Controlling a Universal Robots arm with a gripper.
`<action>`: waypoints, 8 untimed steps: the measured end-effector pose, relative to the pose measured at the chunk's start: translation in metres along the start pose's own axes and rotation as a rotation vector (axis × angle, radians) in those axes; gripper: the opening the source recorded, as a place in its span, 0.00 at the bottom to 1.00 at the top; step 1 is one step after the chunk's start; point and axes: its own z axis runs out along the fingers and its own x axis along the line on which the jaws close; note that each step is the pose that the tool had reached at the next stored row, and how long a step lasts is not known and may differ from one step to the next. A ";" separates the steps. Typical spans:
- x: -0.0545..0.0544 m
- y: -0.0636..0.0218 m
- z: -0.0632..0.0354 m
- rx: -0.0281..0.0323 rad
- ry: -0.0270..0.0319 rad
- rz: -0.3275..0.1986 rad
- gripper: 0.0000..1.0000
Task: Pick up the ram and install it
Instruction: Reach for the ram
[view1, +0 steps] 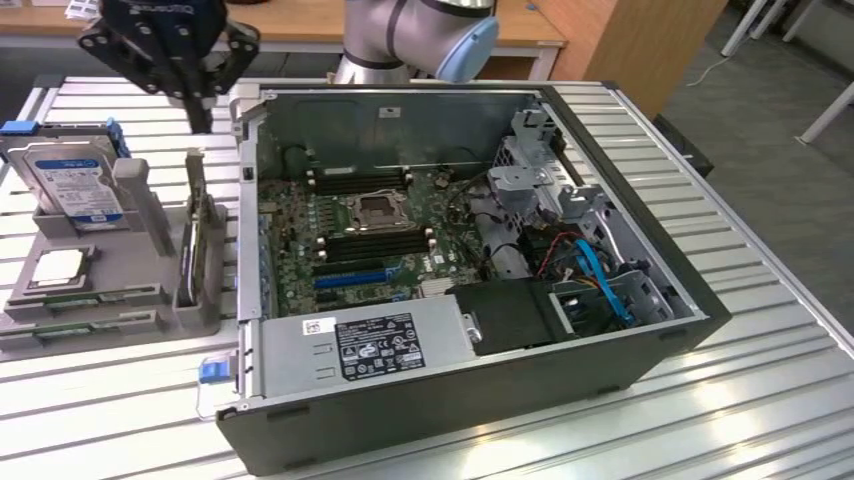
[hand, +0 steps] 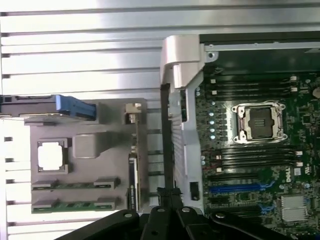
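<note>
Ram (view1: 83, 297): thin green stick lying flat in grey holder (view1: 147, 215), 8 o'clock in exterior view, outside case (view1: 441, 440). Judged light, stiff, fragile; take by long edges, avoid chips and contacts. Gripper (view1: 198, 112): clenched, empty, 11 o'clock, well apart from ram

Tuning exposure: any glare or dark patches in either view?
Exterior view: slats glare beside the case, its interior dimmer. Wrist view: slats blown white, CPU on the tray washed out, motherboard evenly lit.
</note>
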 end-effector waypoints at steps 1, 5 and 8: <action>0.005 -0.0004 0.0000 0.0000 0.0000 0.000 0.11; 0.022 -0.0018 0.0000 0.0000 0.0001 0.000 0.11; 0.036 -0.0028 0.0002 0.0000 0.0000 0.000 0.11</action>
